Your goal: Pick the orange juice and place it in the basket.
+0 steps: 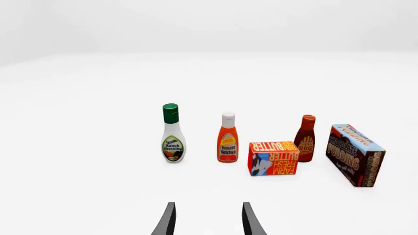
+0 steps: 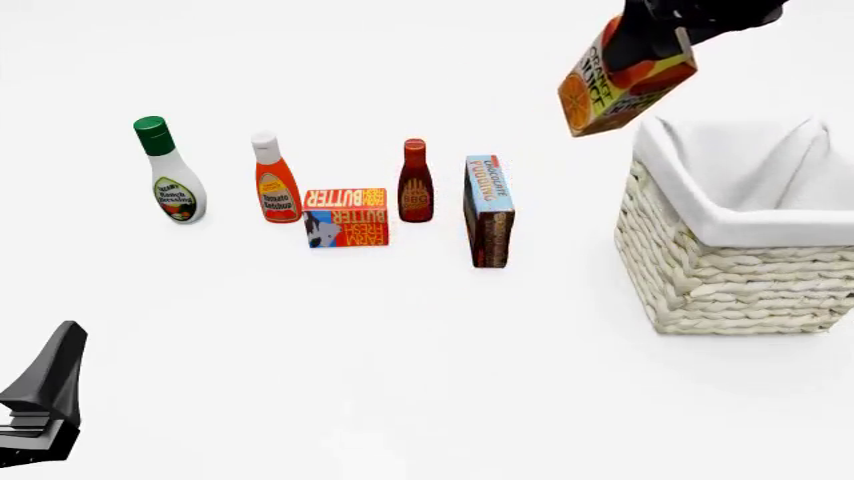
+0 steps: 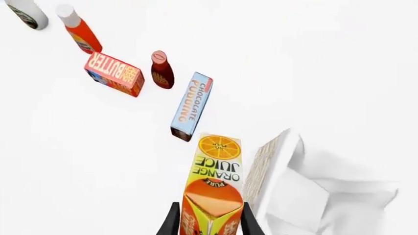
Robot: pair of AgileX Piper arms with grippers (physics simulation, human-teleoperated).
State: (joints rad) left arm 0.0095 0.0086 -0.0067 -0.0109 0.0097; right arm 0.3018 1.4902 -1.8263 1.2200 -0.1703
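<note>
The orange juice point(image 2: 621, 78) hangs tilted in the air at the front view's top right, above the left rim of the basket point(image 2: 747, 255). My right gripper point(image 2: 667, 35) is shut on the carton's top. In the right wrist view the orange juice point(image 3: 216, 183) sits between the two fingers, with the basket point(image 3: 307, 196) just beside and below it. My left gripper point(image 1: 207, 220) is open and holds nothing; it rests low at the near left of the table point(image 2: 40, 400), far from the carton.
A row of groceries stands left of the basket: ranch dressing point(image 2: 170, 175), ketchup point(image 2: 275, 182), butter box point(image 2: 347, 216), BBQ sauce point(image 2: 415, 183) and chocolate pudding box point(image 2: 489, 210).
</note>
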